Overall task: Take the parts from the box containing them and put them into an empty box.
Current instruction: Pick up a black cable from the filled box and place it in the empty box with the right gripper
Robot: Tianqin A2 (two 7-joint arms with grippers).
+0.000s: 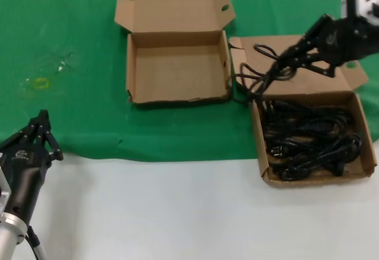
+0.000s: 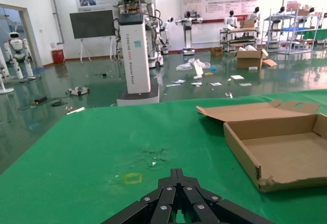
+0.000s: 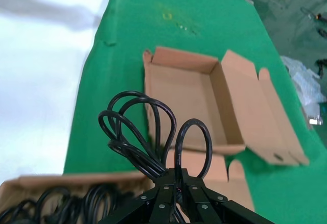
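Observation:
My right gripper (image 1: 283,60) is shut on a bundle of black power cord (image 1: 259,75), held above the broad lid panel (image 1: 308,83) of the full box (image 1: 259,138) at the right. Its loops stick out past the fingertips in the right wrist view (image 3: 143,127), where the gripper (image 3: 176,177) is clamped on them. Several more cords (image 1: 311,138) lie in that tray. The empty box (image 1: 177,70), with a broad lid panel and a hole in one flap, stands just to its left; it also shows in the right wrist view (image 3: 179,96) and the left wrist view (image 2: 291,150). My left gripper (image 1: 42,124) is shut and empty at the near left.
A green cloth (image 1: 71,35) covers the far part of the table, with a small yellow mark (image 1: 40,83) at the left. The near part is bare white tabletop (image 1: 177,206). The two boxes stand almost touching.

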